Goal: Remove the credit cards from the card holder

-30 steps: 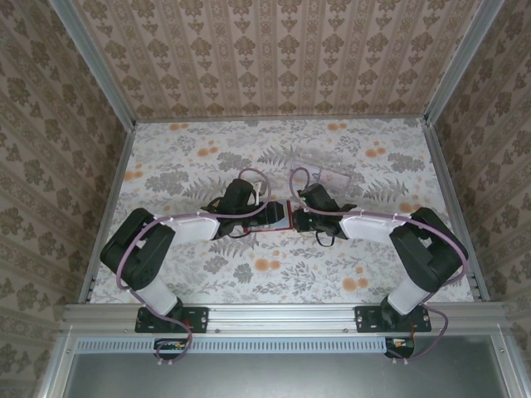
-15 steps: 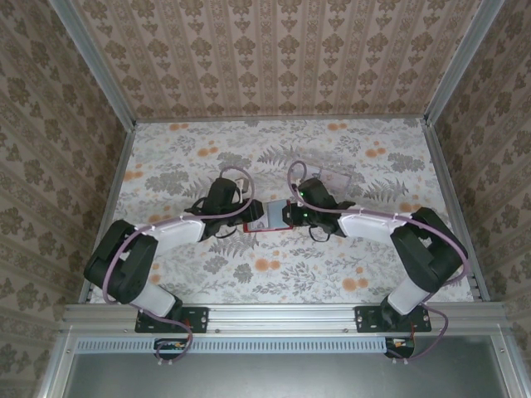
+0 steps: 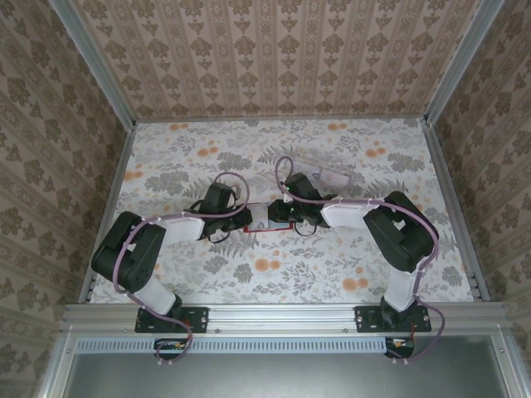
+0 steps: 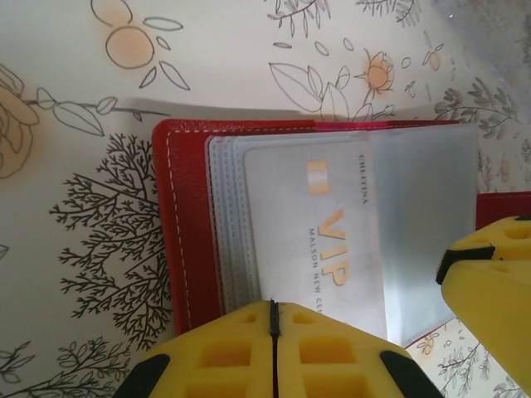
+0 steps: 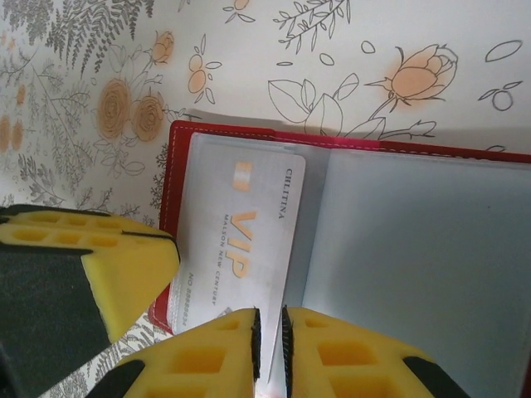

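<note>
The red card holder (image 4: pixel 187 240) lies open on the flowered table, its grey-blue pockets facing up. A pale credit card (image 4: pixel 332 224) with gold VIP lettering sticks partway out of them. My left gripper (image 4: pixel 272 305) is shut, its yellow tips resting on the holder's near edge with nothing visible between them. My right gripper (image 5: pixel 268 315) is partly open at the credit card (image 5: pixel 241 215), whose edge runs through the thin gap between its pads. In the top view the left gripper (image 3: pixel 242 217) and right gripper (image 3: pixel 279 215) meet over the card holder (image 3: pixel 265 233) at mid-table.
A pale, clear, oblong plastic piece (image 3: pixel 328 177) lies just behind the right arm. Patterned walls and metal rails (image 3: pixel 110 199) enclose the table on three sides. The holder's blank grey-blue flap (image 5: pixel 415 249) spreads to the right of the card.
The left gripper has closed and settled at the holder's edge. The right arm has shifted left, so both grippers now meet over the holder.
</note>
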Robot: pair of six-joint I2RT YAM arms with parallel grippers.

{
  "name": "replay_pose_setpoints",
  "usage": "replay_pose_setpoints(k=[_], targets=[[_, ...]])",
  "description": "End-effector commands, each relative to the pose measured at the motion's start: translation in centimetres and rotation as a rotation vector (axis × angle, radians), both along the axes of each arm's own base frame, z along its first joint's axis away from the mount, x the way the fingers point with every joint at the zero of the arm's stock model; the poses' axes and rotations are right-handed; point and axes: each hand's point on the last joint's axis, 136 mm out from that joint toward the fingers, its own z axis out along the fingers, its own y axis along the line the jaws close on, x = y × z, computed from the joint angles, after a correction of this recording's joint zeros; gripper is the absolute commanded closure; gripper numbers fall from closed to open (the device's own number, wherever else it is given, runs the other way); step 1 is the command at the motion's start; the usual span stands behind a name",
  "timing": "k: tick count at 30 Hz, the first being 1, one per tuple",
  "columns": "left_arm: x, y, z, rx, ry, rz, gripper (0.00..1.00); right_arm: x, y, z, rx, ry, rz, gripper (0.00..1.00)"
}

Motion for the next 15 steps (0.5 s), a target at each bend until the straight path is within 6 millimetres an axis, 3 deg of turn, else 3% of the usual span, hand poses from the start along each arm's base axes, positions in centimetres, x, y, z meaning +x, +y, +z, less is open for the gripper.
replay_pose_setpoints(k=[1,15], targets=[[-0.2,0.3,-0.9,0.014,0.011,-0.017,0.93,0.3,1.5,0.4,0.050,0.021,0.013,0.81],[-0.7,0.4,-1.4,0.013,0.025,-0.012,0.93,0.6,1.2,-1.9,-0.003,0.070,-0.012,0.79]])
